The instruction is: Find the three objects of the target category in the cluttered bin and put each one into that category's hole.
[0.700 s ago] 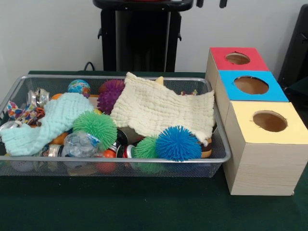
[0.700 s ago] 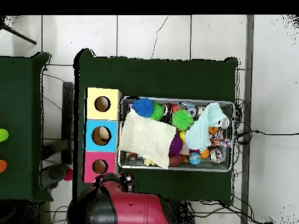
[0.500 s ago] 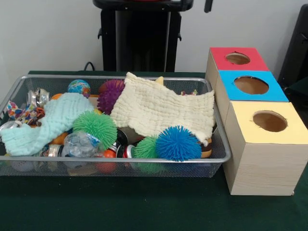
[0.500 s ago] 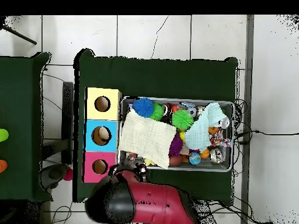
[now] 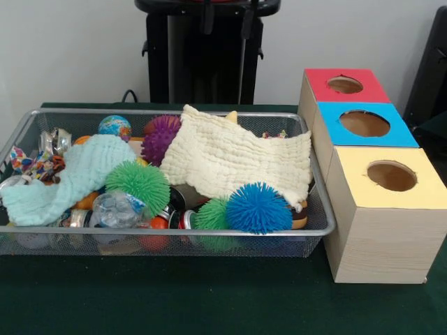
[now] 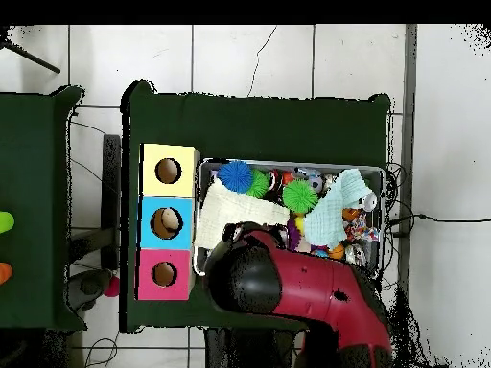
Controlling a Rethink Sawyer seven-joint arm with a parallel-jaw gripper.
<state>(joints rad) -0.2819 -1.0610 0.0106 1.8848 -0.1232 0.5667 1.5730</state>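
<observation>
Red and black, the arm now reaches over the bin, where half a second back its bulk sat beside the pink box and off the bin altogether. In the overhead view it covers the near part of the cream cloth. In the front view two dark claw tips hang at the top edge, high above the cream cloth; a moment ago one tip showed further toward the boxes. The tips stand apart with nothing between them.

Nothing in the bin has shifted. The blue ball lies at the bin's front rim, a small green ball touching it on the side away from the boxes, a larger green ball further along, and a purple ball at the back, partly under the cream cloth. The mint cloth drapes over the end of the bin far from the boxes. Cans and small toys sit half buried beneath.

The yellow box is nearest the bin's front corner, the blue box behind it; something pale seems to lie in the blue box's hole in the overhead view.

I judge this a swing toward a fresh search or pick; which category is wanted I cannot tell, and nothing is grasped yet.
</observation>
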